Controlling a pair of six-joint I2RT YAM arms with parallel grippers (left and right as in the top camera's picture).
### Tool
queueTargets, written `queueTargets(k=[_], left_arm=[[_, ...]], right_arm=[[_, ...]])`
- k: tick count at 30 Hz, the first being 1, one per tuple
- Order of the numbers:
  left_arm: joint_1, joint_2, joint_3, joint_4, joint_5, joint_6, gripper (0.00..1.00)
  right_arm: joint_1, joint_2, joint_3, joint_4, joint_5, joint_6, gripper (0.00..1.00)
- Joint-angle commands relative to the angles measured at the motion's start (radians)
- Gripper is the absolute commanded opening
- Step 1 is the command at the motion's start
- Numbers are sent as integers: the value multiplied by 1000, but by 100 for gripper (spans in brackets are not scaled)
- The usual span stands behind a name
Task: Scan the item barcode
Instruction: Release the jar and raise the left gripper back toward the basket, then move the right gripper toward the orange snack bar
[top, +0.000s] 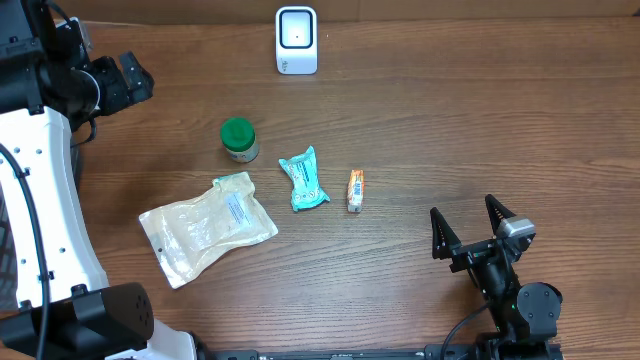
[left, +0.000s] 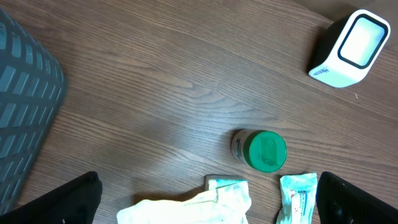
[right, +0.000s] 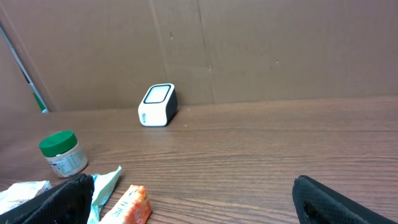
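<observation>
Right hand spread wide, empty, orange packet lying well apart to its left

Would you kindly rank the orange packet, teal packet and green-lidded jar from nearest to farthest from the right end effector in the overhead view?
1. Orange packet, mid-table, left of the right end effector.
2. Teal packet, further left.
3. Green-lidded jar, far left, toward the back.

The left arm wears a smooth white shell over black joints, a thin black cable looping across it. The right arm is all black; its claw has two pointed fingers and a grey block.
</observation>
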Motion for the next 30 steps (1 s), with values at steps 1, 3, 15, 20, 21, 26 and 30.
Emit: queueTargets(k=[1, 3, 15, 20, 21, 26, 30], left_arm=[[-2, 0, 8, -2, 15, -18, 100], [-2, 0, 8, -2, 15, -18, 100], [-2, 0, 8, -2, 15, -18, 100], [-2, 0, 8, -2, 15, -18, 100], [-2, 0, 8, -2, 16, -18, 100], [-2, 0, 8, -2, 15, -18, 100], [-2, 0, 8, -2, 16, -18, 100]], right_arm=[[-2, -8, -10, 5, -6, 2, 100], [-2, -8, -10, 5, -6, 3, 100], [-2, -8, -5, 9, -175, 85, 100], [-2, 2, 43, -24, -257, 141, 100], [-2, 9, 59, -41, -264, 148, 100], [-2, 84, 190, -167, -303, 161, 100], [-2, 198, 329, -296, -324, 160, 100]])
